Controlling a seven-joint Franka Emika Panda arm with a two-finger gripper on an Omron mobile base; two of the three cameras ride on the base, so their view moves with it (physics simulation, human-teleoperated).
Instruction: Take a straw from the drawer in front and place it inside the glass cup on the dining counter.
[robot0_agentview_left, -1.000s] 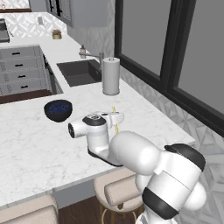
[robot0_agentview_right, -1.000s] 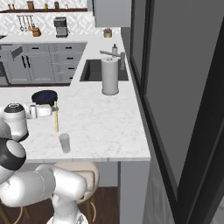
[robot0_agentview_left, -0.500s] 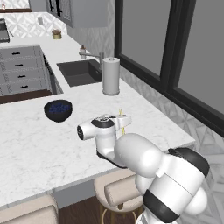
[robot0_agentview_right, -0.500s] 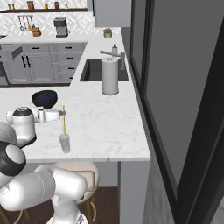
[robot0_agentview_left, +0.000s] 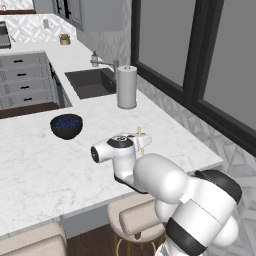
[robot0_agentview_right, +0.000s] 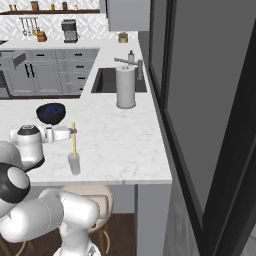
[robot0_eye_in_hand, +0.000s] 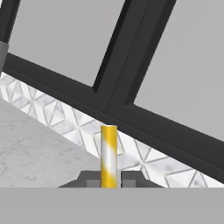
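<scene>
Yellow straw (robot0_agentview_right: 74, 140), clamped upright in the pincer (robot0_agentview_right: 71, 131), should descend vertically, centred over the glass cup (robot0_agentview_right: 74, 163), before release

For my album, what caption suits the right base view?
Gripper holds the straw upright above the glass cup on the dining counter.

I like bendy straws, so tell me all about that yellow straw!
The thin yellow straw with pale stripes is straight, not bendy. It stands upright, pinched near its upper part by the robot's shut two-finger gripper. Its bottom end is still up at the rim of the small clear glass cup on the white marble counter.
</scene>
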